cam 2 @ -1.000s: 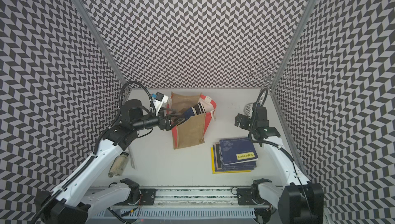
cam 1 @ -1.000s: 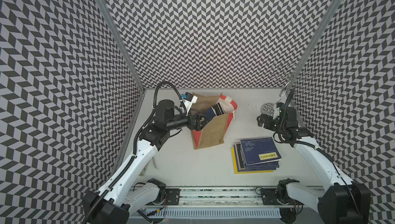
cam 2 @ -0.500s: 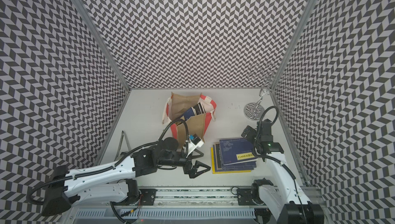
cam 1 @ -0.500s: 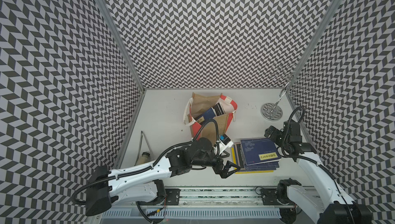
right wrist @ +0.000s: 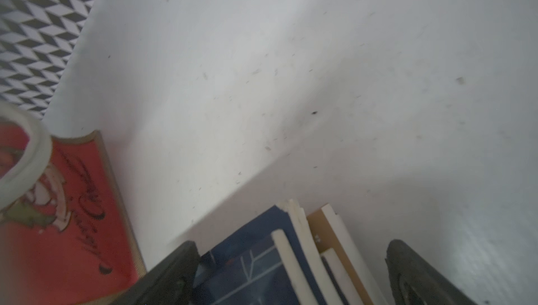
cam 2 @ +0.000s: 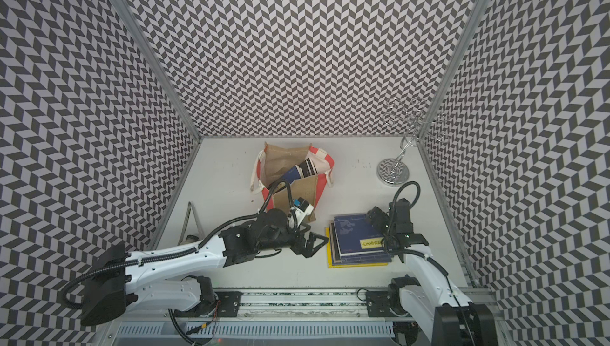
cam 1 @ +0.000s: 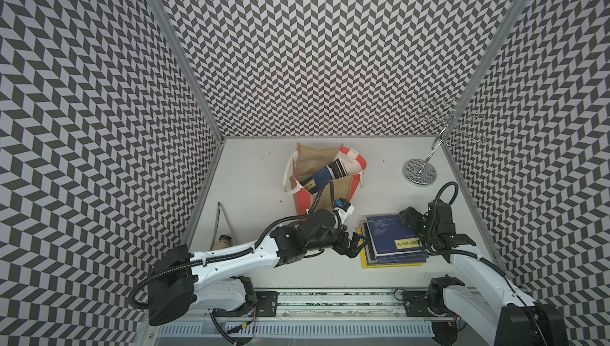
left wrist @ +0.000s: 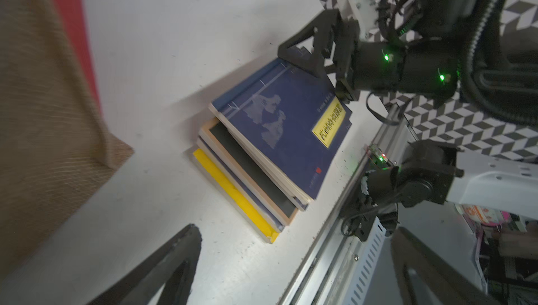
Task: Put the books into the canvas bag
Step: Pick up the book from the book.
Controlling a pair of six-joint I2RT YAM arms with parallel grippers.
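Observation:
The canvas bag (cam 1: 330,192) (cam 2: 298,192) stands open at mid table, with a navy book (cam 1: 319,177) (cam 2: 292,172) and a dark one leaning inside. A stack of books (cam 1: 391,243) (cam 2: 356,242) lies front right, navy on top with a yellow label and yellow at the bottom. My left gripper (cam 1: 358,245) (cam 2: 315,243) is open, well above the table and still short of the stack's left edge; its wrist view shows the stack (left wrist: 276,143) ahead of the gripper (left wrist: 294,260). My right gripper (cam 1: 407,220) (cam 2: 374,217) is open at the stack's far right corner, and the top book's corner (right wrist: 256,260) lies between its fingers (right wrist: 174,271).
A chrome stand with wire loops (cam 1: 421,171) (cam 2: 392,172) sits at the back right near the wall. A small bottle (cam 1: 224,239) and metal tongs (cam 1: 219,219) lie by the left wall. The front rail (cam 1: 330,304) runs along the table edge.
My left arm swung from the bag's mouth down to the front and is nearing the stack's left edge, still well above the table. My right arm came forward and down to the stack's far corner.

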